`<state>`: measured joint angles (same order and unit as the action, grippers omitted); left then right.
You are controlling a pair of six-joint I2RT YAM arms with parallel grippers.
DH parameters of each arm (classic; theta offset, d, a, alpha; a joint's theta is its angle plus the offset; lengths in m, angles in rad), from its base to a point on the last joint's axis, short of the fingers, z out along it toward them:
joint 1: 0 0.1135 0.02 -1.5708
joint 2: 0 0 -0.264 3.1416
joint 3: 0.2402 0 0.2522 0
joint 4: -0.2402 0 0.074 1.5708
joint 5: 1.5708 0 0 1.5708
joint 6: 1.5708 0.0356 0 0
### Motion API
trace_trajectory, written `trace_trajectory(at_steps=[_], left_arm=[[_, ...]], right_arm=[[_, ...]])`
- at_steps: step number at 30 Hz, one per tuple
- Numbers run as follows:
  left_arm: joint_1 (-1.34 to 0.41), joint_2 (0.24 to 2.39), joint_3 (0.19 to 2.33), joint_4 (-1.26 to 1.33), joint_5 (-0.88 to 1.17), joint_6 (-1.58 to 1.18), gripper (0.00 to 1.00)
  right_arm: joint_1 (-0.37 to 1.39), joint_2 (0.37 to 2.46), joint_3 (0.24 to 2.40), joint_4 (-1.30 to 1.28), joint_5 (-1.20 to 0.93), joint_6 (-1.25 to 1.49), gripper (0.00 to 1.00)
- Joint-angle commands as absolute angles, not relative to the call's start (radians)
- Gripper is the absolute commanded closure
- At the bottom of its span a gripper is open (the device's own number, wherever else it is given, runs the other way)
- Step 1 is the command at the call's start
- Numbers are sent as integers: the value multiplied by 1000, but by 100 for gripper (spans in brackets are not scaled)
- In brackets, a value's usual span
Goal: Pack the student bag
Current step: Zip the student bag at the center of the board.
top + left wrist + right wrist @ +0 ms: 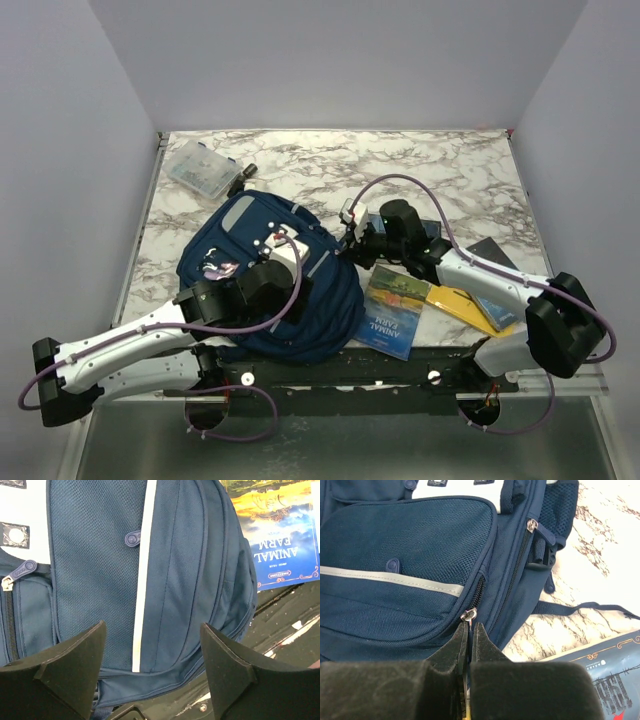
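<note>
The student bag (235,225), navy blue with grey stripes, lies on the marble table left of centre. My left gripper (152,625) is open just above the bag's (175,580) near end, with nothing between its black fingers (75,660). From the top it sits over the bag's near half (272,272). My right gripper (471,626) is shut on the metal zipper pull (469,615) of the bag's (395,540) front pocket, at the bag's right side (345,245). The zip beside the pull looks closed.
An "Animal Farm" book (390,310) lies right of the bag and shows again in the left wrist view (280,540). A yellow flat item (460,303) and a dark one (495,255) lie under the right arm. A clear plastic box (200,168) stands at the back left.
</note>
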<state>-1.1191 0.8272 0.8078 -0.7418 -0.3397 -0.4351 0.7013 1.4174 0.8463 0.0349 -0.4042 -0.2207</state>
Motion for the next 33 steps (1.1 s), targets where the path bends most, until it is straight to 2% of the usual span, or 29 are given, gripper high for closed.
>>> trace_trajectory(at_steps=[1,4,9,16,22,25,28,33], left_arm=[[-1117,890,909,-671,-283,-469,22],[-1117,977,972,-619,-308,-471,22],[-1118,1109,1004,-542,-420,-492,31],[-1155,1174,931,-421,-528,-471,26],[-1206,1270,927,-419,-624,-478,31],[-1206,1304,926,-482,-653,-541,44],[-1204,1318,905,-533,-682,-587,52],[-1185,1303,876,-606,-689,-620,75]], right_arm=[[709,1333,822,79,-414,-164,100],[709,1329,817,77,-429,-163,100],[710,1309,821,78,-442,-133,100],[711,1292,825,69,-449,-129,100],[713,1293,834,62,-451,-126,100],[713,1295,841,55,-416,-114,100],[713,1297,836,79,-379,-64,100],[713,1284,837,100,-364,90,100]])
